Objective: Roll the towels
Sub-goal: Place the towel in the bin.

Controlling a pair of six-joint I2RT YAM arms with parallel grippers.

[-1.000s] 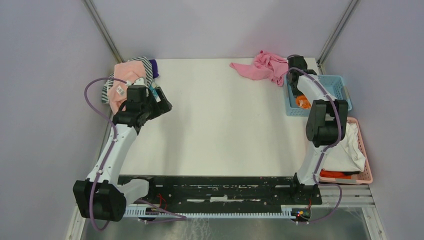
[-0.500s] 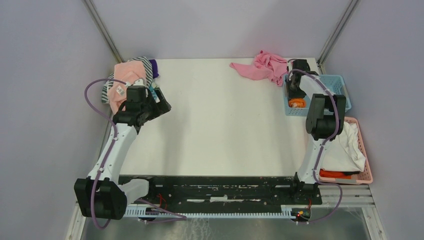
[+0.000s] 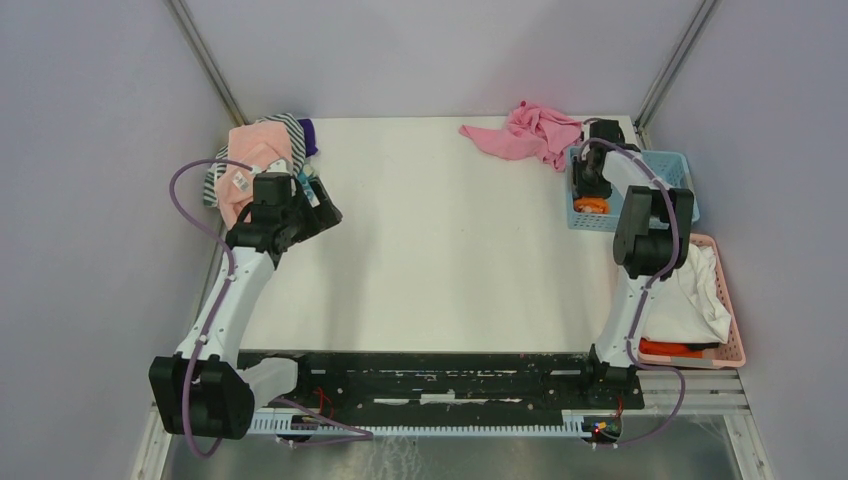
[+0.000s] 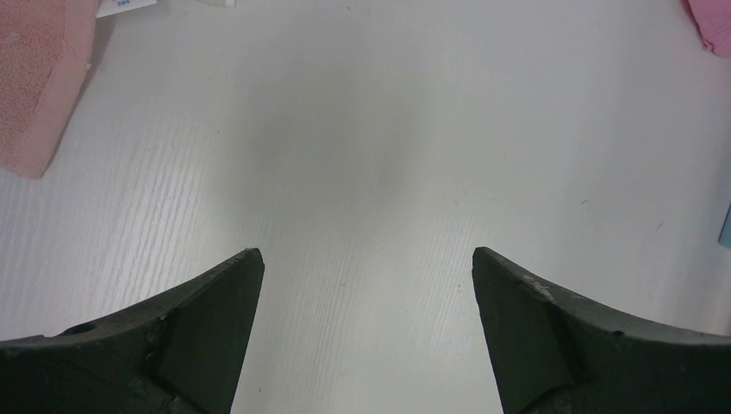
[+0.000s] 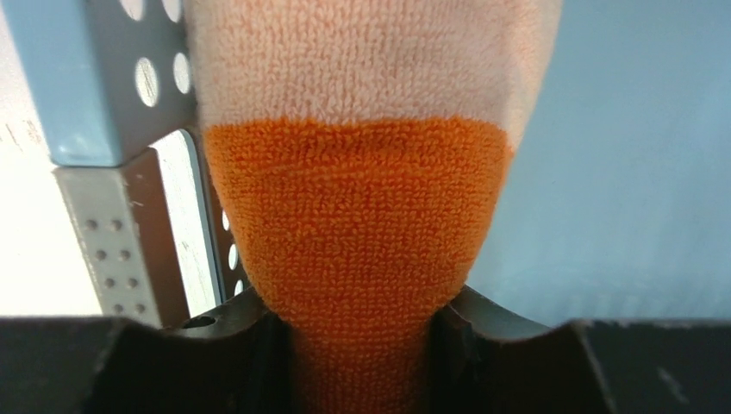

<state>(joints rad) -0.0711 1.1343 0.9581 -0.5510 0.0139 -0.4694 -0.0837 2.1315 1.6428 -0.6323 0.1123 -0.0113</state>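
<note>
The orange towel [image 5: 358, 241], rolled, with its peach back showing further out, is pinched between the jaws of my right gripper [image 5: 358, 345], which is shut on it. Seen from above, this towel [image 3: 591, 205] sits low in the left part of the blue basket [image 3: 672, 165] under the right gripper [image 3: 590, 192]. The pale pink towel [image 3: 255, 150] with a white label lies on a cloth pile at the far left. Its corner [image 4: 34, 78] shows in the left wrist view. My left gripper [image 4: 366, 267] hangs open over bare table beside that pile, holding nothing.
A bright pink cloth [image 3: 530, 130] lies crumpled at the table's far edge, next to the blue basket. A pink basket [image 3: 732, 325] with a white cloth [image 3: 695, 300] stands at the right, nearer than the blue one. Striped and purple cloth lies under the pale pink towel.
My right gripper has carried the orange towel a little left and down inside the blue basket, and the arm's elbow has shifted. The left arm has stayed put.
</note>
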